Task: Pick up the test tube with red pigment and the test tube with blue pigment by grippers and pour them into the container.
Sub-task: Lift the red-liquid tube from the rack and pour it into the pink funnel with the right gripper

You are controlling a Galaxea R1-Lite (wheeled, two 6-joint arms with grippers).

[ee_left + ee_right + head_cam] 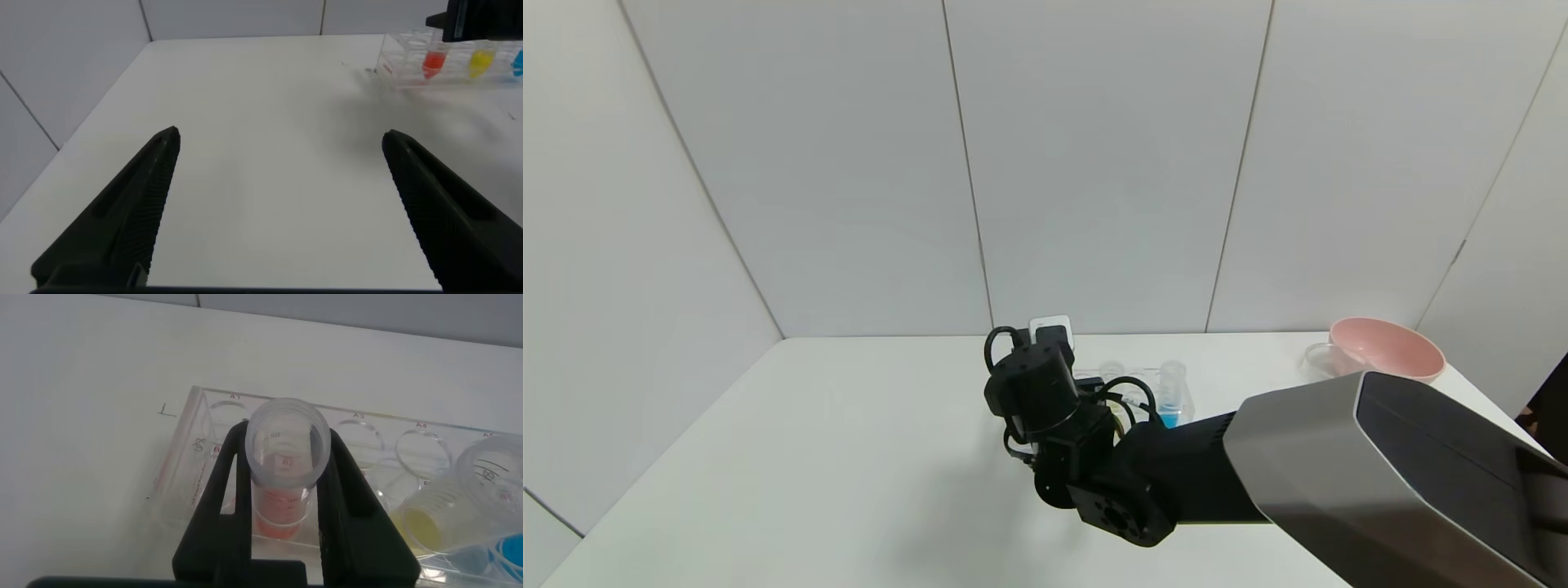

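One pincer [282, 514], our right, pinches the red tube [286, 469] mid-frame, in its rack [192, 457], ready for lifting; left pincer [278, 212] spread, idle.

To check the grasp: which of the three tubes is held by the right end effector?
The test tube with red pigment, clamped between its fingers; yellow and blue stand free.

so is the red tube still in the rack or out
In the rack. The red tube stands upright in a hole of the rack, its red liquid low between the walls. The right gripper is shut on it but has not lifted it.
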